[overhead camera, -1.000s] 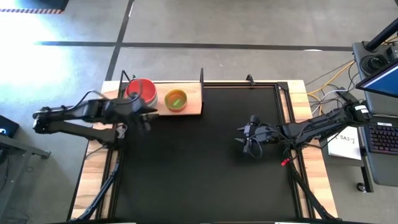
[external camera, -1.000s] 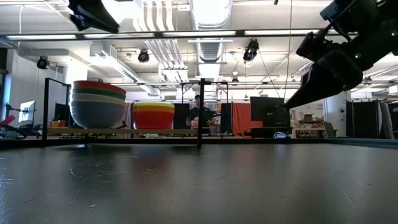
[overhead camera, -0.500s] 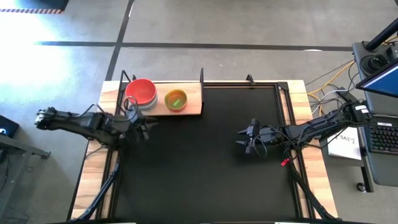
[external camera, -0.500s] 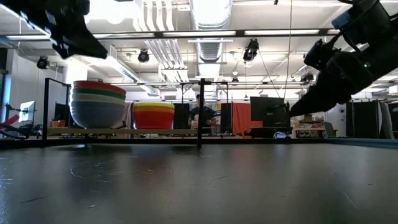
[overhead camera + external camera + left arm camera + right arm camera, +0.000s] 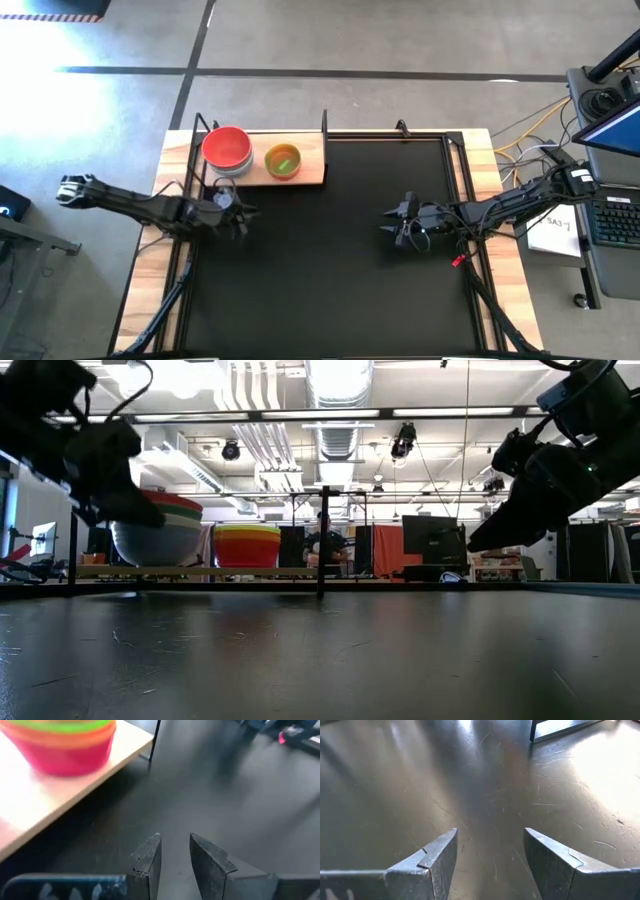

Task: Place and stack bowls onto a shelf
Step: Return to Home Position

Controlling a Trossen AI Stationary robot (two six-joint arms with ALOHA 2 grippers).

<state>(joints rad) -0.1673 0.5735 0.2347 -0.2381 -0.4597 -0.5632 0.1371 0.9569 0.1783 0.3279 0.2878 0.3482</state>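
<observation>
Bowls [image 5: 226,149], round plastic, on wooden shelf [image 5: 311,169]

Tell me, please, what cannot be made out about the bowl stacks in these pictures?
1. High view: the red bowl and the green bowl cover the bowls beneath them on the shelf.
2. Low view: the left arm hides part of the taller stack.
3. Left wrist view: the magenta-bottomed stack is blurred and cut off by the picture's edge.
</observation>
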